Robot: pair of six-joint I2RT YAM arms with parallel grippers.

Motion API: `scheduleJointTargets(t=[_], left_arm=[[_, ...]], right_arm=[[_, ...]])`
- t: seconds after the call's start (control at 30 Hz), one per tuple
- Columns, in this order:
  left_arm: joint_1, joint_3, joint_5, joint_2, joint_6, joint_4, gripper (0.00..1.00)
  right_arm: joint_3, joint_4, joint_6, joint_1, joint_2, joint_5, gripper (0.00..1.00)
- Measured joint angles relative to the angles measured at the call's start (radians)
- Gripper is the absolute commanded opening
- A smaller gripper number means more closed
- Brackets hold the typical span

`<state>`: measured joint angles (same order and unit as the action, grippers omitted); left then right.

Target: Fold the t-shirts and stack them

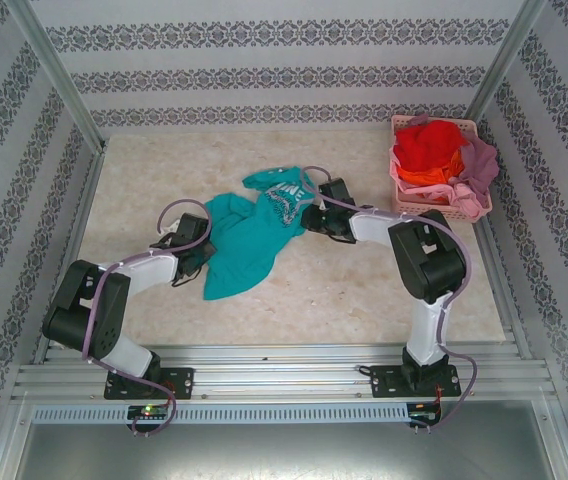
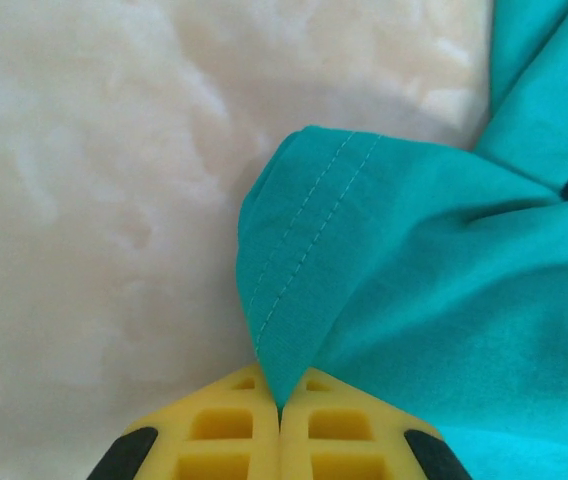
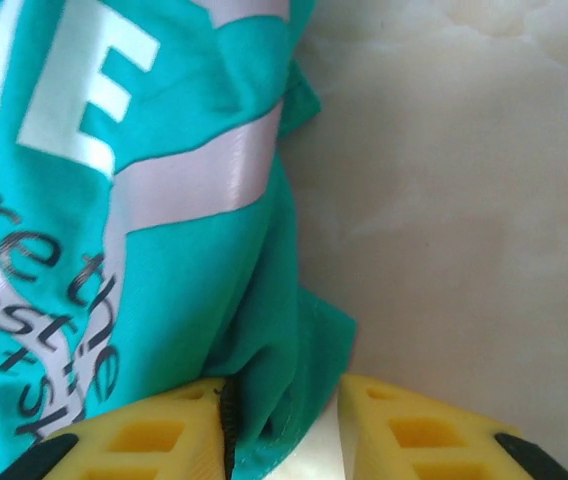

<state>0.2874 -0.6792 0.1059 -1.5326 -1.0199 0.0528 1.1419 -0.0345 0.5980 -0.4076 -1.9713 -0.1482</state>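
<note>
Top external shows me a pink basket in the far right corner, holding a red shirt, an orange shirt and a mauve shirt. The teal shirt lies crumpled mid-table between my two low, stretched arms. Left gripper pinches its hem tight. Right gripper has jaws apart around a fold.

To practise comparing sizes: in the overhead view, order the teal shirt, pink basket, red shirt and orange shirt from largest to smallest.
Largest: teal shirt and basket, about alike, so unranked.
Then: red shirt, bunched in the basket.
Smallest: orange shirt, mostly covered.
</note>
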Motion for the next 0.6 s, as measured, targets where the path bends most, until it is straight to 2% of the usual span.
scheduleJointTargets(t=[0.07, 0.2, 0.4, 0.5, 0.6], left_arm=[[0.0, 0.008, 0.002, 0.0, -0.003, 0.001, 0.0], [0.0, 0.008, 0.003, 0.0, -0.002, 0.002, 0.0], [0.0, 0.008, 0.014, 0.042, 0.062, 0.002, 0.0], [-0.001, 0.008, 0.038, 0.153, 0.113, 0.005, 0.0], [-0.005, 0.005, 0.07, 0.303, 0.158, 0.003, 0.0]], right_arm=[[0.025, 0.003, 0.001, 0.0, -0.027, -0.011, 0.27], [0.063, 0.004, -0.008, 0.008, -0.057, -0.045, 0.0], [0.029, -0.007, -0.021, 0.025, -0.003, -0.059, 0.0], [-0.024, -0.005, -0.042, 0.04, 0.132, -0.037, 0.0], [-0.074, -0.015, -0.079, 0.051, 0.334, 0.009, 0.0]])
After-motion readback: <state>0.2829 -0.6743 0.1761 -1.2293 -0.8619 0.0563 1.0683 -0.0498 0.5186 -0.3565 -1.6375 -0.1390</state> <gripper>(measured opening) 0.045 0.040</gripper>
